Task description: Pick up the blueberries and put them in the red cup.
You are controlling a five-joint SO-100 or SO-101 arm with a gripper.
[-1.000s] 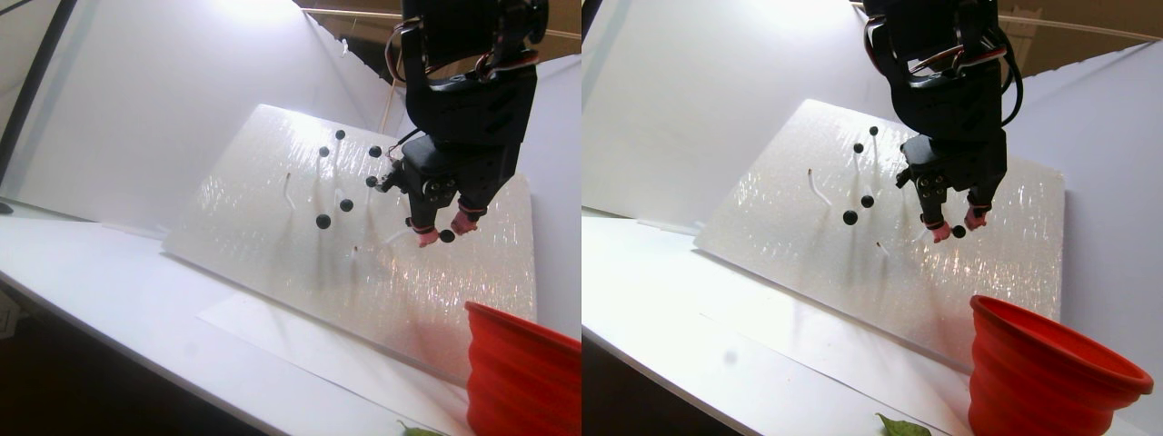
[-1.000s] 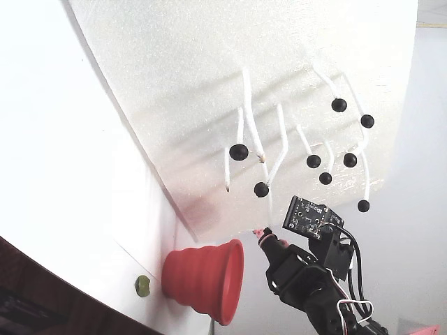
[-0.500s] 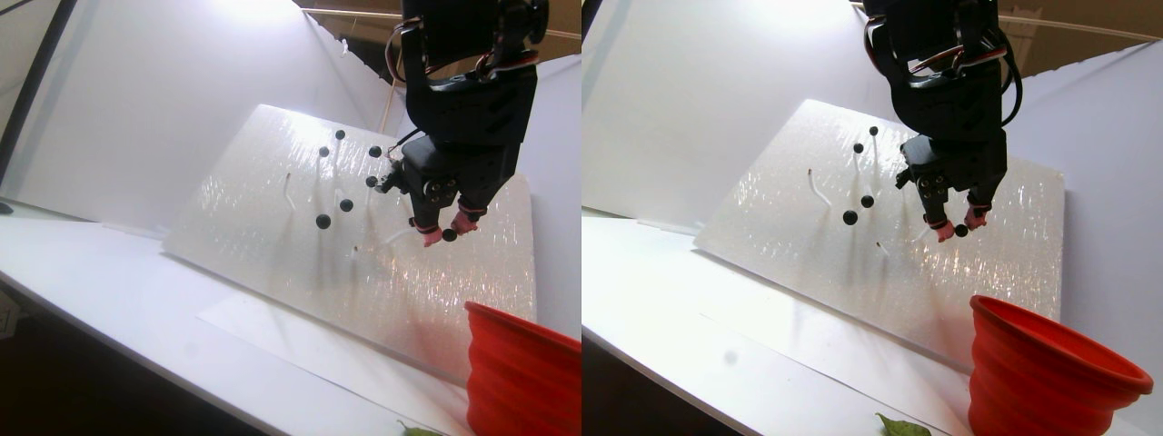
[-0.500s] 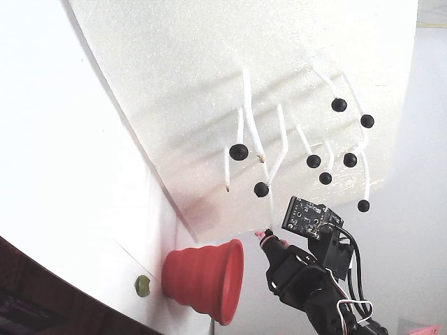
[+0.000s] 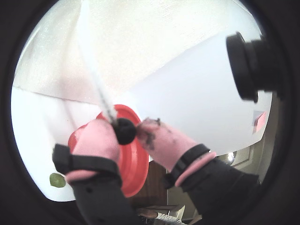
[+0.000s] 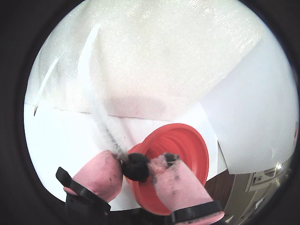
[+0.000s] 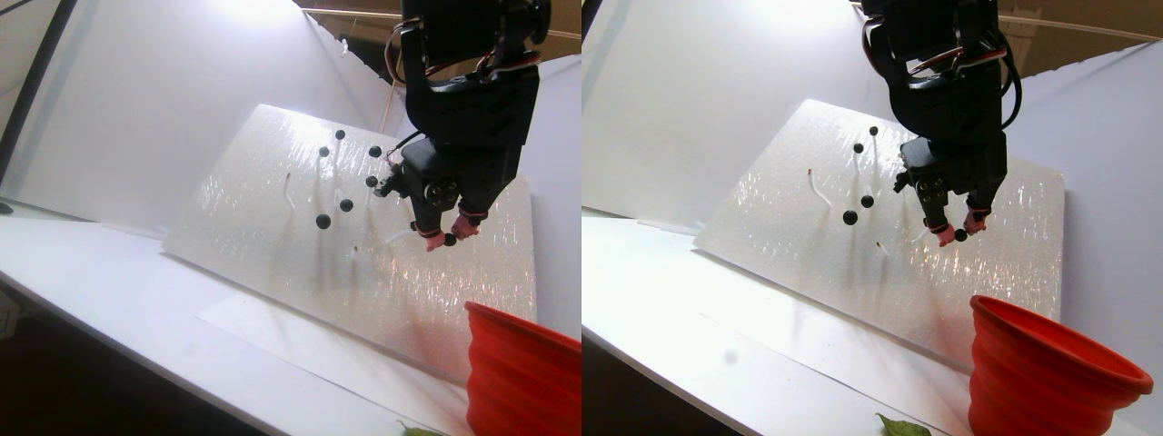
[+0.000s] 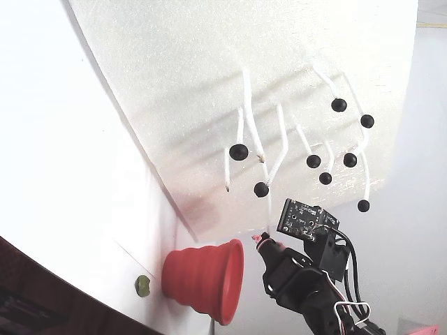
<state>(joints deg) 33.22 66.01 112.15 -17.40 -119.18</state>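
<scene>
Wrist views: tool [image 6: 138,168] pinching blueberry [image 6: 137,167]; arm downward

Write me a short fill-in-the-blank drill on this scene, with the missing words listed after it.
1. The gripper pinches one black ____ between its pink fingertips.
2. That berry sits at the tip of a thin ____ stem.
3. The cup is coloured ____.
4. The other berries stand on stems from a tilted white ____.

Missing words: blueberry; white; red; board
</scene>
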